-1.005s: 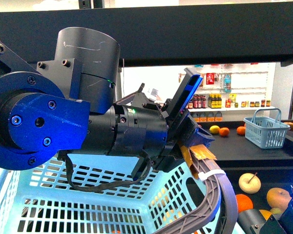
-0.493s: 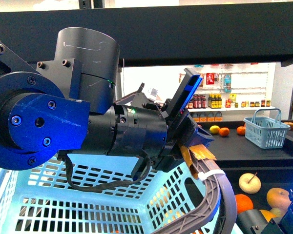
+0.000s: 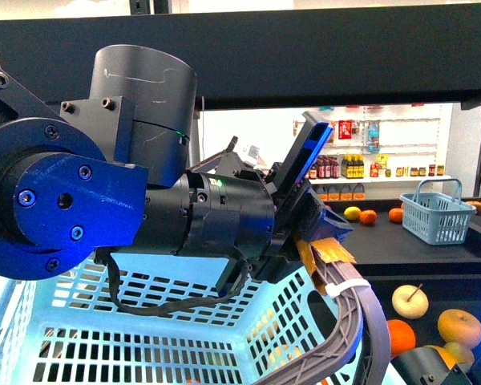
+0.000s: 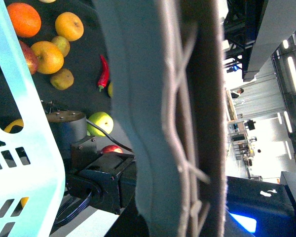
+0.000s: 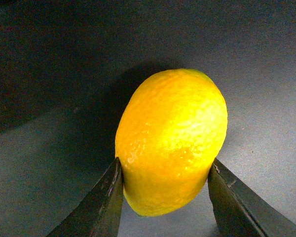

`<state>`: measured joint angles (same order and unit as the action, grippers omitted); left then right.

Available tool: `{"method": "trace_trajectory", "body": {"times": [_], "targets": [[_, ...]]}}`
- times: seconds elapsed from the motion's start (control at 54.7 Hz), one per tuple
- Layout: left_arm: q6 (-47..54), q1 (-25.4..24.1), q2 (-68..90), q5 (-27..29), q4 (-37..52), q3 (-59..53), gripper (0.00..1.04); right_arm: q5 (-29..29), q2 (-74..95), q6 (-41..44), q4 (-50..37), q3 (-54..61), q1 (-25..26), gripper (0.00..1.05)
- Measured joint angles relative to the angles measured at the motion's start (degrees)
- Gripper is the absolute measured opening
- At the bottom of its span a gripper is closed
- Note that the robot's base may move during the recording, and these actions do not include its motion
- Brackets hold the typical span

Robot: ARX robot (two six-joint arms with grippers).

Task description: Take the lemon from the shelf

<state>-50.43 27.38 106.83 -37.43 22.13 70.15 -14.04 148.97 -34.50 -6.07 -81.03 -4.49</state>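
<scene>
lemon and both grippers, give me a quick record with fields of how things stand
lemon: yellow, between the right gripper's fingers, both touching its sides
right gripper: shut on lemon
shelf: dark flat tier behind the lemon; lifted off or not, cannot tell
left gripper: shut on basket handle
basket: light blue, slotted walls
other fruit: loose on the dark tiers, front view

The big basket (image 3: 144, 337) is pale turquoise, pierced all over with rows of small slots, and its handle (image 3: 357, 321) is grey. Above the basket the left arm (image 3: 64, 192) is bright blue and black. Beyond the basket the shelf (image 3: 401, 249) is black, dotted with orange and yellow fruit (image 3: 368, 216). The lemon (image 5: 170, 143) is vivid yellow and finely pitted; the right gripper (image 5: 165, 165) has black fingers (image 5: 106, 207).
</scene>
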Motion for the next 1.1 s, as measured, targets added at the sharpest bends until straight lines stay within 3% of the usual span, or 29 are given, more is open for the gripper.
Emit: {"method": "trace_trajectory", "body": {"times": [0.621,0.859,1.097], "targets": [[0.0,0.0,0.0,0.0,0.0,0.0,0.08,0.3,-19.6,8.5,-7.4,17.4,7.0,0.41],[0.0,0.0,0.0,0.0,0.0,0.0,0.08,12.0,-38.8,9.9,-4.0,17.9,7.3,0.41],[0.0,0.0,0.0,0.0,0.0,0.0,0.08,22.0,-50.1,6.2,0.6,14.9,-0.7,0.41]]}}
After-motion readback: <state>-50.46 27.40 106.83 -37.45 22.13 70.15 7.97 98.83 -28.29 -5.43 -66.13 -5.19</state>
